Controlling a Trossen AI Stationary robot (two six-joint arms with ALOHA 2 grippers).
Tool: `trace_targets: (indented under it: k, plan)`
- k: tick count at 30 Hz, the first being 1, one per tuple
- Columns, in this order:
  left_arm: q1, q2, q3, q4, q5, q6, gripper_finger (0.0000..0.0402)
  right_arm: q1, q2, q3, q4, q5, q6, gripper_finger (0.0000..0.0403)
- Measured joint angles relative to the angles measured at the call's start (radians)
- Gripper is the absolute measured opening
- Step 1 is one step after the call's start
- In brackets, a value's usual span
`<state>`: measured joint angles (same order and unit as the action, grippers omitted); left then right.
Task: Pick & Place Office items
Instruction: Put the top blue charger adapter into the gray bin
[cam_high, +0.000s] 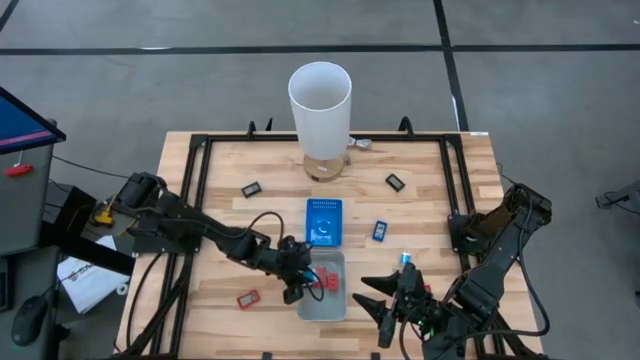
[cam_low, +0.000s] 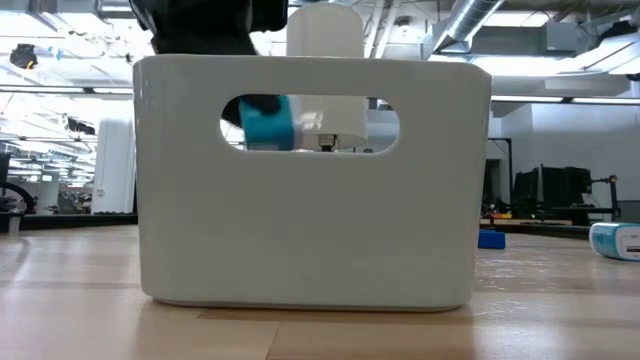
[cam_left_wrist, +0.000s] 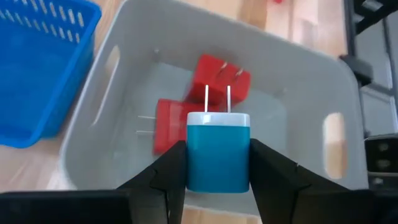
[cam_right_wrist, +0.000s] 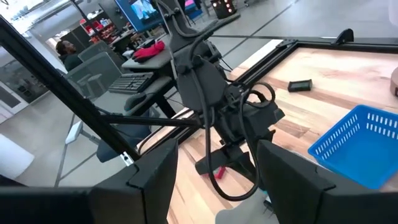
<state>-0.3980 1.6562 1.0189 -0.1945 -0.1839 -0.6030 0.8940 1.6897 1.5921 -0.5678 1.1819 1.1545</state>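
Observation:
My left gripper (cam_high: 301, 276) (cam_left_wrist: 218, 163) is over the pale grey tray (cam_high: 322, 300) (cam_left_wrist: 298, 68) and is shut on a blue plug block with a white top (cam_left_wrist: 218, 152). The low view shows this block through the tray's handle slot (cam_low: 265, 125). Two red plug blocks (cam_left_wrist: 224, 78) (cam_left_wrist: 168, 124) lie on the tray's floor under it. My right gripper (cam_high: 385, 300) (cam_right_wrist: 217, 186) waits open near the table's near edge, right of the grey tray. My left gripper pinches the blue plug block between its two fingers (cam_left_wrist: 171, 171), one on each side face of the body (cam_left_wrist: 194, 155). It comes from above, slanting down. The two metal prongs (cam_left_wrist: 217, 99) point away from the gripper. The block is lifted clear above the tray's floor.
A blue slotted tray (cam_high: 323, 221) (cam_left_wrist: 37, 74) stands just beyond the grey one. A tall white cylinder (cam_high: 320, 100) is at the far edge. Loose pieces lie about: black (cam_high: 251, 189) (cam_high: 396, 182), blue (cam_high: 380, 230) (cam_high: 406, 259), red (cam_high: 247, 298).

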Motion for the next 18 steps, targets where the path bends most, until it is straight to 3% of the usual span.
trace_targets:
  k: [18]
  plan:
    - [0.06,0.004,0.001,0.048,0.013,0.076,0.015,0.0,0.0,0.0,-0.008,0.002,0.001,0.0214]
